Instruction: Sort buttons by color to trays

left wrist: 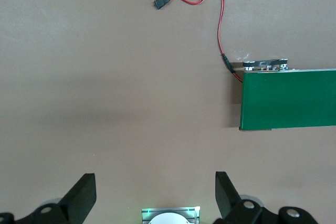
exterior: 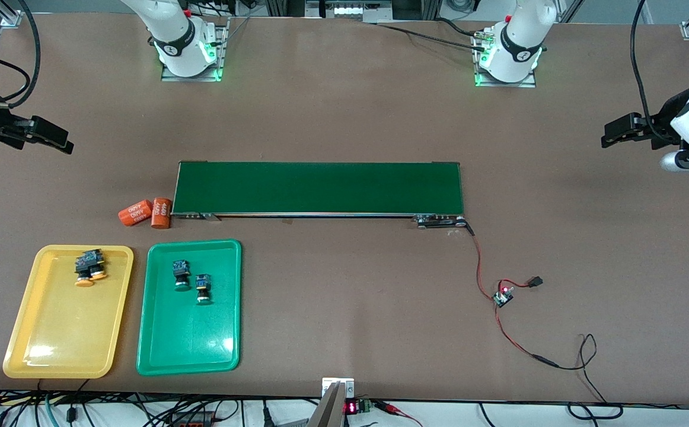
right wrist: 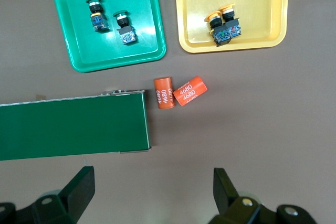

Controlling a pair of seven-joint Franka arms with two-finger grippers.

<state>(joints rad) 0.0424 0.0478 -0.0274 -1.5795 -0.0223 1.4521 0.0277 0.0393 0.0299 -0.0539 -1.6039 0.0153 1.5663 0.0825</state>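
Step in hand: the sorting was judged finished; no button was seen outside a tray.
Orange-yellow buttons: both lay touching in the yellow tray, near its corner toward the conveyor belt; long axes slanted, caps pointed toward the front edge of the worktop.
Green buttons: both lay just beside each other in the green tray; long axes ran roughly along the tray's length, caps toward the front edge.
Left pincer: spread, empty, held over bare worktop at the left arm's end; waiting.
Right pincer: spread, empty, held over bare worktop at the right arm's end.
Next move: probably none was called for; only a check of colors.
Other things: two orange cylinders lay by the belt's end.
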